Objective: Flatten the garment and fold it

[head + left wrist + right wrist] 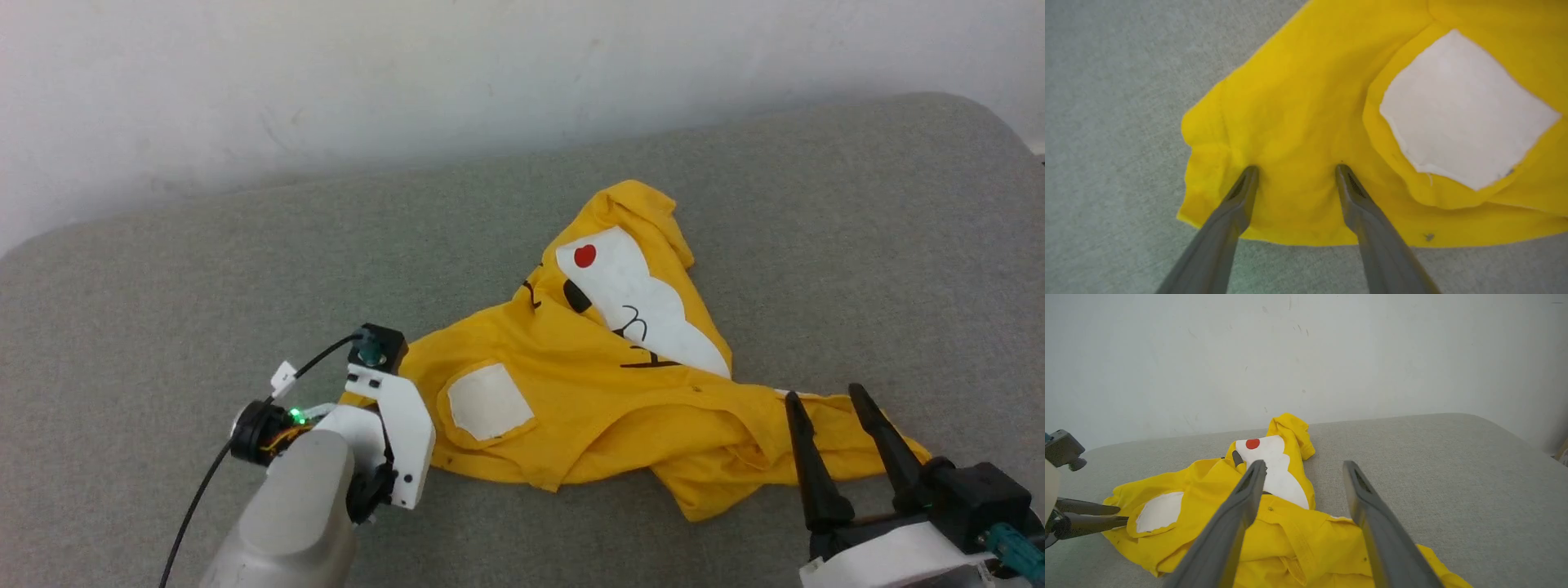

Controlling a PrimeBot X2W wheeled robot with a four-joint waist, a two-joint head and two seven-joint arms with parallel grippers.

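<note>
Crumpled yellow garment [588,392] on grey surface [163,286], left gripper [1296,171] wide apart with tips on its corner, right gripper [824,400] wide apart over its other end

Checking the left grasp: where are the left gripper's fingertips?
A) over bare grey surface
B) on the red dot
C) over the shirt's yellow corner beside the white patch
C: the left wrist view shows the open left gripper with tips over the shirt corner, beside the white patch.
</note>
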